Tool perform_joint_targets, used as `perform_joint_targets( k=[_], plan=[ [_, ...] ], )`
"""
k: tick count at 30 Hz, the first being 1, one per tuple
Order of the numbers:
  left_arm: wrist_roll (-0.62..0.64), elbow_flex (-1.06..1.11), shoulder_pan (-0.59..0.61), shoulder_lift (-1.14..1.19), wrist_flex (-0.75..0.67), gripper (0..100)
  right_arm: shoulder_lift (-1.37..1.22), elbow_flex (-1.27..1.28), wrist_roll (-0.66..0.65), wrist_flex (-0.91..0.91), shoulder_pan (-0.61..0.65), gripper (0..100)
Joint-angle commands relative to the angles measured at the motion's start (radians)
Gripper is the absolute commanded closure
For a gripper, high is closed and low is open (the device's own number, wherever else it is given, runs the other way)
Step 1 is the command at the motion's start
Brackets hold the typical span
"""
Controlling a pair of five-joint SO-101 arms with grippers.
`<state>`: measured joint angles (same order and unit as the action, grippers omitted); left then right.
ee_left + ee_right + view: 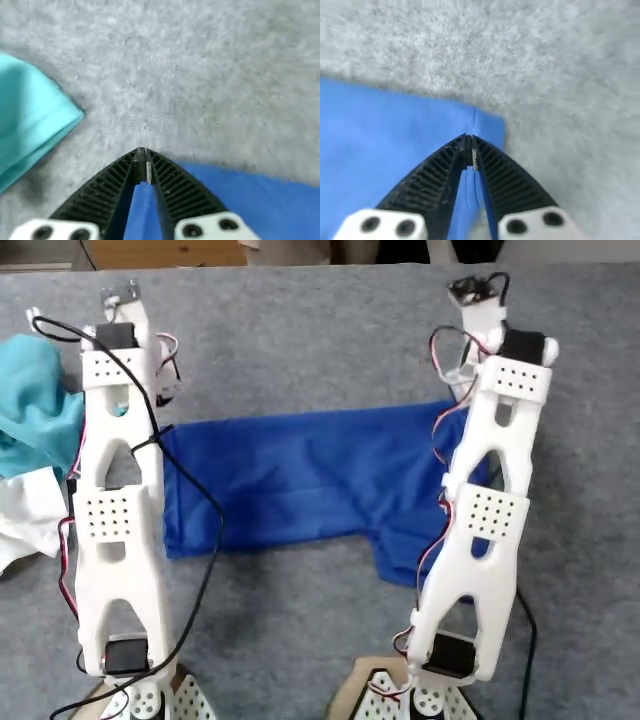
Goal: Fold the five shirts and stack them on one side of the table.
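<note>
A blue shirt [300,480] lies spread flat on the grey table between my two arms. My left gripper [142,157] is shut, its tips meeting right at the far edge of the blue shirt [260,205], with blue cloth showing between its fingers. My right gripper [469,145] is shut on the blue shirt [380,125] close to its far corner, where a small crease runs up to the tips. A teal shirt [40,410] lies bunched at the table's left side, and its edge [25,125] is near the left gripper.
A white garment [30,505] sits crumpled below the teal one at the left edge. Bare grey table [300,340] stretches beyond the blue shirt to the far edge. Cables hang along both arms.
</note>
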<state>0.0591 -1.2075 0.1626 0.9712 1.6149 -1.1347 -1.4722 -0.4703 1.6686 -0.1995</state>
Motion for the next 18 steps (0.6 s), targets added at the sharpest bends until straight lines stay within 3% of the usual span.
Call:
perform_joint_targets(
  k=[1, 7, 18],
  plan=[
    [-0.002, -0.242, 0.006, -0.024, 0.14, 98, 0.056, -0.206, -0.029, 0.118, -0.012, 99.4],
    [-0.044, -0.259, -0.008, -0.085, 0.149, 98, 0.242, -0.018, -0.075, 0.118, -0.062, 99.4],
    [-0.061, 0.298, -0.16, -0.526, 0.144, 98, 0.688, 0.506, -0.295, 0.114, -0.122, 99.4]
  ],
)
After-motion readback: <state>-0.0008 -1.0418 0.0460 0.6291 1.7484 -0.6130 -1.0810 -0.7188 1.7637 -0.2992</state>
